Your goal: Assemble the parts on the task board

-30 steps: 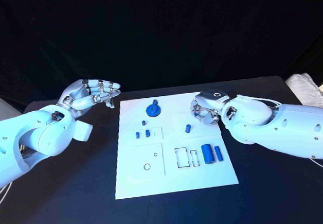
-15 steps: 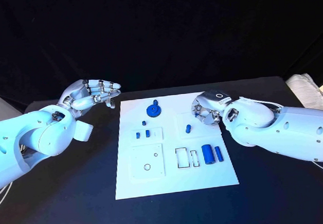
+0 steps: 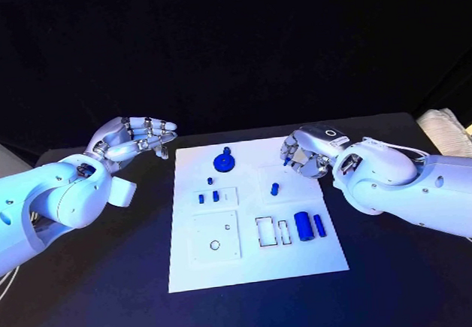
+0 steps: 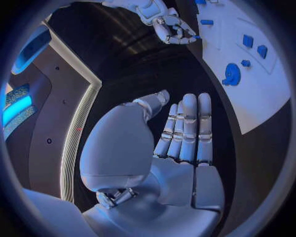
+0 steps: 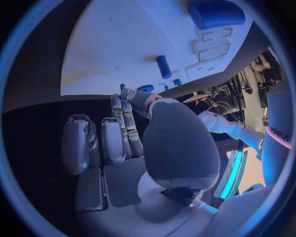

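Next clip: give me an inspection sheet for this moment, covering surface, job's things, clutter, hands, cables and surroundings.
Surface: black table, with the white task board lying in its middle.
Job's things: blue round part at the board's far end; small blue parts mid-board; two blue cylinders near the right edge, beside rectangular cut-outs.
Clutter: nothing seen on the table.
Hands: left hand raised off the board's far left corner, fingers nearly straight, holding nothing. Right hand over the board's right edge, fingers curled in; a small blue piece shows at its fingertips, whether pinched I cannot tell.
Cables: thin white cable along the right arm.
Surroundings: dark backdrop; white objects at both table sides.
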You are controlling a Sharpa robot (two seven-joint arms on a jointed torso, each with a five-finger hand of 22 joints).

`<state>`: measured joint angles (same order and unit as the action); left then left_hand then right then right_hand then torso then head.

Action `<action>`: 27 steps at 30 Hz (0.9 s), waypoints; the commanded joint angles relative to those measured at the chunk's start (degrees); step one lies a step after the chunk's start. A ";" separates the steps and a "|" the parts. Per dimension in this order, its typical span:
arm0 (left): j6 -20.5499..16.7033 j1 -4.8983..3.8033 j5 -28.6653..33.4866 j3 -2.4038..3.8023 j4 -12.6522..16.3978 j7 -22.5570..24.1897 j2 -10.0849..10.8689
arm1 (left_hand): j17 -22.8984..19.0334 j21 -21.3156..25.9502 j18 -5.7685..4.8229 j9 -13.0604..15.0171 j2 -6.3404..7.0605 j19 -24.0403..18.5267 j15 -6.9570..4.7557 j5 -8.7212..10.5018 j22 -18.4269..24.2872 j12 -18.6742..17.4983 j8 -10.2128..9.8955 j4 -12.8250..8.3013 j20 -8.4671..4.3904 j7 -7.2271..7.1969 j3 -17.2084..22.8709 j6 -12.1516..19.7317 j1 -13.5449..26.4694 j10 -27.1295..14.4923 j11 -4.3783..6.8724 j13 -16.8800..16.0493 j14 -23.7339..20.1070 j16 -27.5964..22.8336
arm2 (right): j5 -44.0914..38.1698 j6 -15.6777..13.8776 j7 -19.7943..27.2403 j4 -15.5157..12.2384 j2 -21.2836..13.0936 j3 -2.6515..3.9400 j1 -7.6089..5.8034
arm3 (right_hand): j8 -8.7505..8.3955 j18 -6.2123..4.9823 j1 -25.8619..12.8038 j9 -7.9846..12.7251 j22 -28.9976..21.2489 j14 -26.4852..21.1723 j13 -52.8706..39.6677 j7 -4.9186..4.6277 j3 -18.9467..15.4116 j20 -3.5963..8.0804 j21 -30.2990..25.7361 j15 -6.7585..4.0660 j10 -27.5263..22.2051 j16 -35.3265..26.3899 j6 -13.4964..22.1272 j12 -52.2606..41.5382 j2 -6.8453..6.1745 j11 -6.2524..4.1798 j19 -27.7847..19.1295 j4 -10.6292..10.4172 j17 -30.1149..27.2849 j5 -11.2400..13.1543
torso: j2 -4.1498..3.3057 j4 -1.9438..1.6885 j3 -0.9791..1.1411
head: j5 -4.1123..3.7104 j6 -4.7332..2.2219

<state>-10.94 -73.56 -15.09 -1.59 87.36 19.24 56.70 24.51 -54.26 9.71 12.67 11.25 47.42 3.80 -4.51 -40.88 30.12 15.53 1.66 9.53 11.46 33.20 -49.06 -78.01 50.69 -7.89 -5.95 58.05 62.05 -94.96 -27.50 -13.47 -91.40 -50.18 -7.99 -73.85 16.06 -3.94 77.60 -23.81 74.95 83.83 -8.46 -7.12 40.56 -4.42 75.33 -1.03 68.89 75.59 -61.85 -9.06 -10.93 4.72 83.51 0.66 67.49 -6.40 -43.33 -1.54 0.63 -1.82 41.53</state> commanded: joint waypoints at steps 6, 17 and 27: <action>0.30 -0.01 0.57 0.04 0.03 1.17 -0.36 | -0.06 0.33 0.86 0.05 -0.21 0.29 -0.11 0.21 0.07 0.01 0.22 -0.19 -0.04 0.08 -0.20 -0.17 -0.16 0.13 -0.02 0.05 0.19 -0.25 | 1.59 -2.41 2.04 -5.49 -0.15 0.05 0.23 | 0.18 0.65 -0.07 -0.14 6.73 1.96 -0.03 0.06 0.35 -0.05 0.08 -0.39 1.81 -0.20 -0.33 -0.22 0.43 -1.56 0.50 0.33 -0.06 -0.05 | -0.07 0.03 0.05 | 0.56 0.12; 0.30 0.02 0.65 0.03 0.31 1.27 -0.71 | -0.07 0.36 0.86 0.05 -0.23 0.32 -0.09 0.20 0.11 -0.04 0.23 -0.20 -0.05 0.09 -0.22 -0.18 -0.19 0.06 -0.03 0.09 0.19 -0.28 | 0.26 -1.12 2.33 -9.15 3.65 -0.38 1.87 | 0.16 0.65 -0.12 -0.18 6.75 1.95 -0.01 0.00 0.42 -0.05 0.08 -0.38 1.82 -0.22 -0.26 -0.13 0.44 -1.53 0.50 0.42 -0.10 -0.07 | -0.08 0.01 -0.05 | 2.23 0.69; 0.37 0.03 0.68 0.01 0.80 1.02 -1.09 | -0.08 0.39 0.86 0.06 -0.24 0.35 -0.08 0.20 0.13 -0.07 0.25 -0.21 -0.05 0.09 -0.24 -0.19 -0.22 0.00 -0.05 0.11 0.18 -0.31 | -0.81 2.47 1.46 -7.52 8.52 -1.33 4.13 | 0.14 0.59 -0.20 -0.28 6.62 1.92 0.02 -0.08 0.57 -0.06 -0.19 -0.33 1.86 -0.31 -0.12 0.06 0.58 -1.48 0.38 0.60 -0.27 0.16 | -0.15 -0.06 -0.11 | 3.63 1.11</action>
<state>-10.94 -73.53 -14.82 -1.62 87.88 19.55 55.78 24.52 -54.07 9.71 12.66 11.25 47.42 3.80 -4.51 -40.82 30.12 15.53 1.66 9.53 11.45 33.20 -49.06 -78.01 50.69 -7.89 -5.89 58.05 62.05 -94.28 -27.70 -11.94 -99.19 -42.00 -9.29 -69.98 16.03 -3.94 77.60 -24.12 74.92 83.83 -8.35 -7.10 40.88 -4.42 75.32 -1.03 68.89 75.58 -61.67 -9.07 -10.95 4.71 83.50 1.12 67.27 -6.33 -43.42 -1.57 0.51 1.42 42.41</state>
